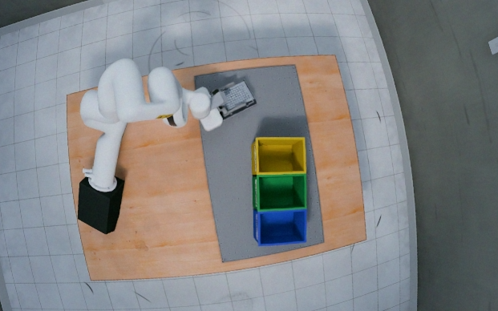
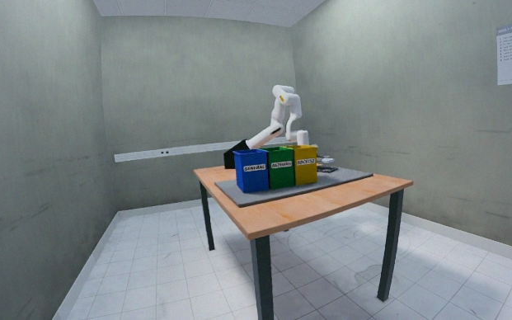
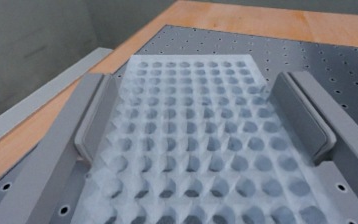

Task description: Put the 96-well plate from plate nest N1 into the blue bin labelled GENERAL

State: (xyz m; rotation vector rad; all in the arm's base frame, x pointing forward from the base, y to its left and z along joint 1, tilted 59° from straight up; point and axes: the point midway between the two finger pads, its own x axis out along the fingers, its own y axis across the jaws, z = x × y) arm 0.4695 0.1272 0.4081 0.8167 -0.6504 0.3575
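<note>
Hand (image 1: 232, 96) (image 2: 325, 159) (image 3: 196, 117) is closed on the 96-well plate (image 1: 240, 94) (image 2: 329, 161) (image 3: 191, 131), just above nest N1 (image 1: 247, 107) (image 2: 327, 169). Lift straight and level, keep your grip, then clear the bin rims before swinging over to blue GENERAL bin (image 1: 282, 243) (image 2: 253, 179).

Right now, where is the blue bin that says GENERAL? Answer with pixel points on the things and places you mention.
In the top view, the blue GENERAL bin (image 1: 301, 228) (image 2: 253, 178) is at the bottom end of the row, right beside the boxy green bin (image 1: 300, 192) (image 2: 281, 177).
</note>
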